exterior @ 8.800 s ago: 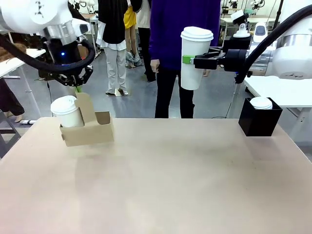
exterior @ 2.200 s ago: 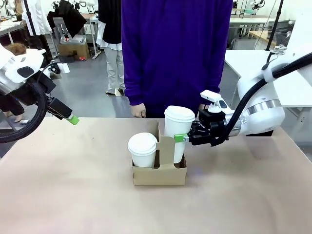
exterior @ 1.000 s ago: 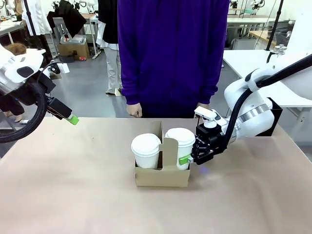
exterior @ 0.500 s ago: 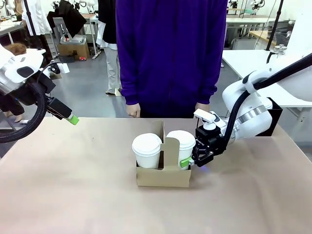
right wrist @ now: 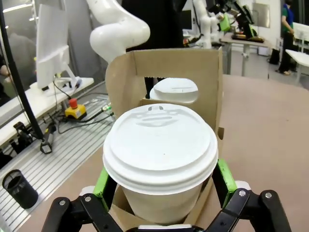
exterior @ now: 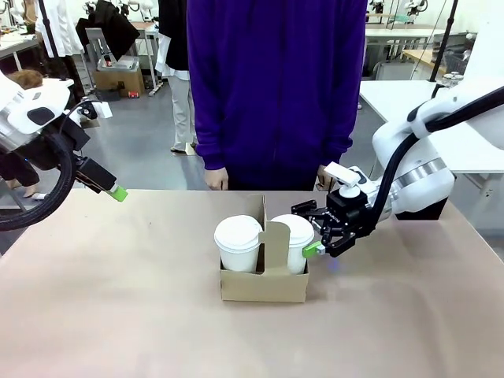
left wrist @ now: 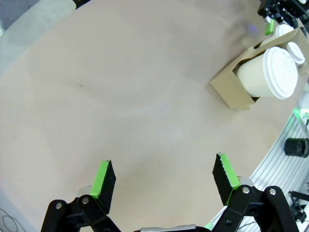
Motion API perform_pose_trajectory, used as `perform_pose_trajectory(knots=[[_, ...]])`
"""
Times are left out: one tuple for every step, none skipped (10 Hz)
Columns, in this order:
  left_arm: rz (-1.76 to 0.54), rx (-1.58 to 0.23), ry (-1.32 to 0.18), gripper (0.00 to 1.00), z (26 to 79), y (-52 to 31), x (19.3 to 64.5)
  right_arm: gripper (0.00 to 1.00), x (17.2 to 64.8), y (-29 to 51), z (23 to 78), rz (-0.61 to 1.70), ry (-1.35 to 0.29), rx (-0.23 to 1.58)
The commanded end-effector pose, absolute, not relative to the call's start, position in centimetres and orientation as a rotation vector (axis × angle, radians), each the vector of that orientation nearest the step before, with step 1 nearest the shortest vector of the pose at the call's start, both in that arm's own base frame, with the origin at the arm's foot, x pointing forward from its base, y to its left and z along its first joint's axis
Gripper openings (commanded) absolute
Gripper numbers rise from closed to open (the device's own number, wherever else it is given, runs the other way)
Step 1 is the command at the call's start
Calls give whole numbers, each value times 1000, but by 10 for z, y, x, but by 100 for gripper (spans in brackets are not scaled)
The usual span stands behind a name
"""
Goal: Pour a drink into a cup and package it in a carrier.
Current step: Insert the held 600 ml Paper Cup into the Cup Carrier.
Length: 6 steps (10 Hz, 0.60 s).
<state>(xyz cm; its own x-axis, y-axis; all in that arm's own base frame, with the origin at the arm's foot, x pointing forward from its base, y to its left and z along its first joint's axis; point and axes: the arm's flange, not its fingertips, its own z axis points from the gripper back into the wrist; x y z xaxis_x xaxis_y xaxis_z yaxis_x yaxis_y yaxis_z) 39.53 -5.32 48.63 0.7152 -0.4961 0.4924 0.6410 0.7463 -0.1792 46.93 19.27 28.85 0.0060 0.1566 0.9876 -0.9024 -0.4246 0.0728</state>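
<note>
Cup seated in the carrier
The right gripper (exterior: 308,229) stood spread wide around the cup (exterior: 294,241) in the carrier (exterior: 264,285), pads clear of it

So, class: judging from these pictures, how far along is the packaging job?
Done: both lidded cups sit in the carrier. In hand: the right gripper stands open around the right-hand cup, just released. Left: pulling clear. The left gripper hangs open, empty.

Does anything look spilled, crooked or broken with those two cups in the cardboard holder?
Nothing stands out. Both white lidded cups sit upright in the brown carrier, lids on, and the table around it looks dry.
</note>
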Motion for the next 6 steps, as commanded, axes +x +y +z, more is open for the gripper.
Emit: perform_pose_trajectory(knots=[[-647,-335,-429,100,487,-53,395,100,462,183,303,1606,-792,1321],[-647,-335,-429,100,487,-53,395,100,466,178,308,1619,-764,1257],[-647,-335,-429,100,487,-53,395,100,468,174,314,1628,-732,1194],[-647,-335,-429,100,487,-53,395,100,469,168,320,1626,-705,1123],[-647,-335,-429,100,487,-53,395,100,470,159,329,1605,-696,1049],[-647,-335,-429,100,487,-53,395,100,469,145,343,1570,-710,970]])
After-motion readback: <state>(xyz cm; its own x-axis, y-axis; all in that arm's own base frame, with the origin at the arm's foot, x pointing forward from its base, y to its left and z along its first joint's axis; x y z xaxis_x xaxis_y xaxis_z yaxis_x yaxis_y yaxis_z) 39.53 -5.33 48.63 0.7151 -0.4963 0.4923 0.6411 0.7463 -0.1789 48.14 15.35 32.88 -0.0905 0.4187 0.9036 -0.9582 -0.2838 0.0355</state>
